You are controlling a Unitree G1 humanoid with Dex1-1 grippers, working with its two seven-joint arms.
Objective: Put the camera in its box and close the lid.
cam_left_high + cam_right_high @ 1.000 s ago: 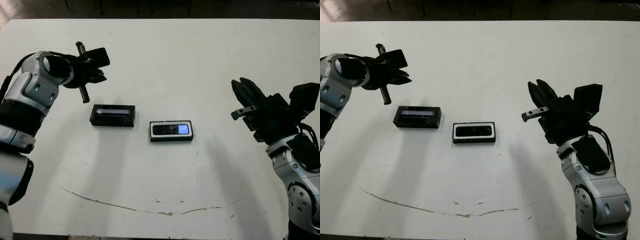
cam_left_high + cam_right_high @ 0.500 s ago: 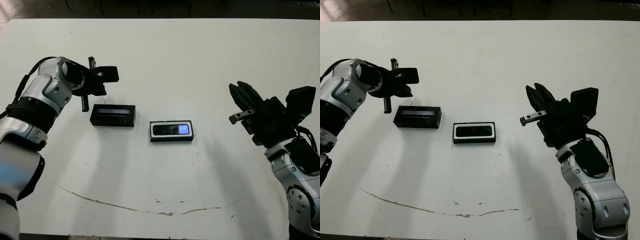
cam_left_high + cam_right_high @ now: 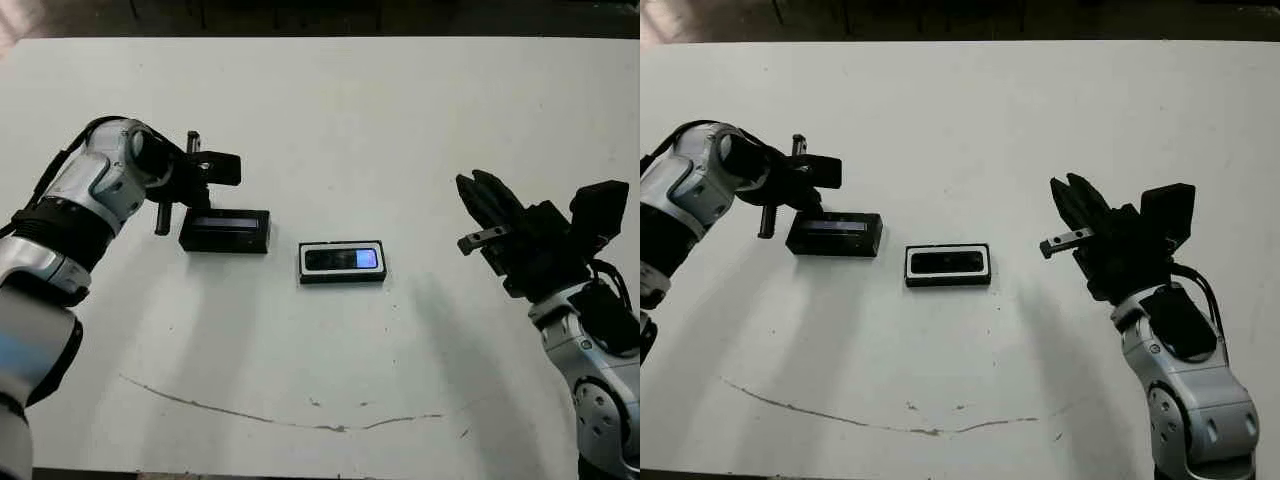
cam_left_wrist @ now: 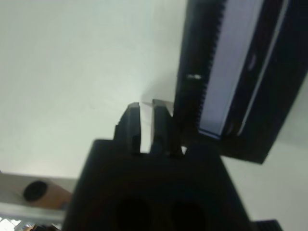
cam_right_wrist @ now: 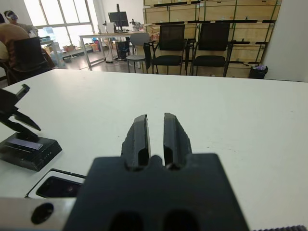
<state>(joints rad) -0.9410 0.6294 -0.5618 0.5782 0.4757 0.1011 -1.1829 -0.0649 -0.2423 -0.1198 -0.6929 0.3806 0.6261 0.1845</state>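
A white table (image 3: 330, 120) is seen from above by a two-armed robot. Near the table's centre lies the box (image 3: 343, 262), a shallow black tray with a white lining, its long side running from nine o'clock to three o'clock. The camera (image 3: 342, 260) already lies flat inside it, a slim black bar with a bluish shiny patch at its three o'clock end. The tray is open on top, so the remaining step appears to be the closing.

Just beside the box, at its nine o'clock and apart from it, sits the lid (image 3: 226, 230), a black rectangular cover with a pale silvery stripe along its top face. It rests flat on the table, parallel to the box.

The left gripper (image 3: 200, 178) hangs at the lid's eleven o'clock corner, directly over its far edge. In the left wrist view its two black fingers (image 4: 162, 125) are pressed nearly together with only a sliver of light between them, and they sit right beside the lid's long side, holding nothing. This placement suggests the arm is lining up to take the lid, and the fingers would need to spread first.

The right gripper (image 3: 484, 205) is raised at the box's three o'clock, well apart from it. Its fingers (image 5: 140, 137) stand almost together, empty, pointing past the box toward the table's far side. It seems to be kept clear, leaving the lid work to the left arm.
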